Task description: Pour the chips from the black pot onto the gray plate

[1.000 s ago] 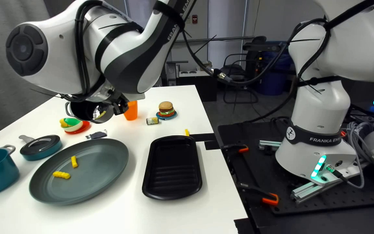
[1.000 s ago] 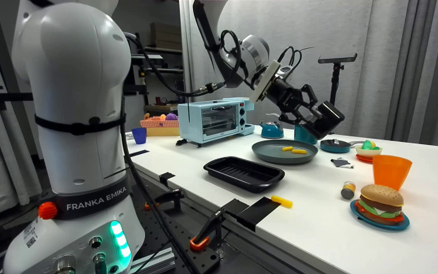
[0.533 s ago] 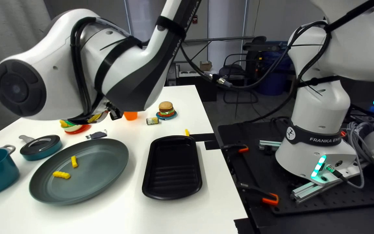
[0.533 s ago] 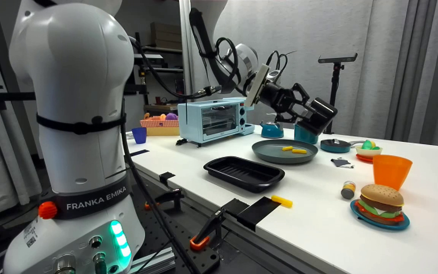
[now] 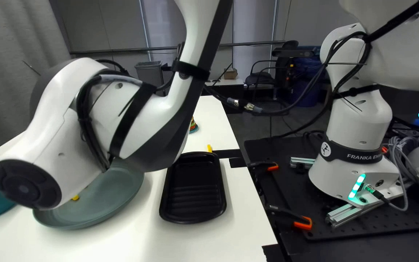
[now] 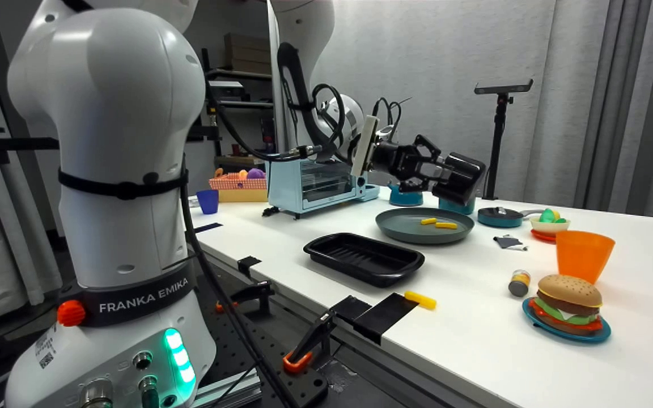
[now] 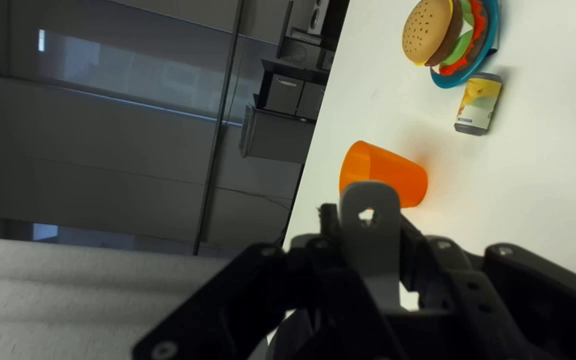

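In an exterior view, the left is taken up by the robot's base (image 6: 134, 306). Along the white table (image 6: 468, 328), a blue cup (image 6: 207, 202), a basket (image 6: 241, 196) and a light-blue toaster oven (image 6: 285, 184) are seen. Next, the black grill pan (image 6: 363, 259) is passed, with the gray plate (image 6: 399, 225) behind it; two chips (image 6: 445, 225) are borne on the plate, and a loose chip (image 6: 420, 300) is found touching the black tape (image 6: 386, 315). Higher up, the gripper (image 6: 440, 174) is closed around the silver-grey handle (image 7: 370, 245) of the black pot (image 6: 462, 177), which is held tilted, clear of the table, near the plate's right edge; its inside is hidden. Farther right, a teal-sided pan (image 6: 499, 218), a can (image 6: 519, 283), a toy hamburger (image 6: 568, 303) and an orange cup (image 6: 583, 255) are shown.
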You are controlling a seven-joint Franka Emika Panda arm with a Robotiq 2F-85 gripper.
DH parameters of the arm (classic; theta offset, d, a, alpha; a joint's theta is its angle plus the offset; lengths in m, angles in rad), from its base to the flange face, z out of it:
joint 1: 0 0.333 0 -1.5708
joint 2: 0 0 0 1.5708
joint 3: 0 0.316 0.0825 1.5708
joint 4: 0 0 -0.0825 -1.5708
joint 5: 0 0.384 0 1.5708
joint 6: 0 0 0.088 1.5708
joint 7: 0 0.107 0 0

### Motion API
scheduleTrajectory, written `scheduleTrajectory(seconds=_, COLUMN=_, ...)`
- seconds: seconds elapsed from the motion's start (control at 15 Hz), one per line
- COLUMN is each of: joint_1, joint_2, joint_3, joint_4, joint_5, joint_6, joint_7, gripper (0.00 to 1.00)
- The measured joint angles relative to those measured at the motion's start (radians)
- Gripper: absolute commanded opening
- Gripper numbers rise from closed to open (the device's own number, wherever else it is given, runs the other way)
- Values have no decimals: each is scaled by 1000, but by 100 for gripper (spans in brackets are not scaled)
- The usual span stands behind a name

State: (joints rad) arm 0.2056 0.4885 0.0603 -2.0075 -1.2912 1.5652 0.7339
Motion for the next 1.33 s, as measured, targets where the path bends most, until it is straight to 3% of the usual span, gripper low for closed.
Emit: scheduleTrajectory(seconds=1.33, joint_1=43, joint_2=128, joint_3=20, joint_4=93, joint_5=-154, joint_6=-312, joint_7=99, gripper=7)
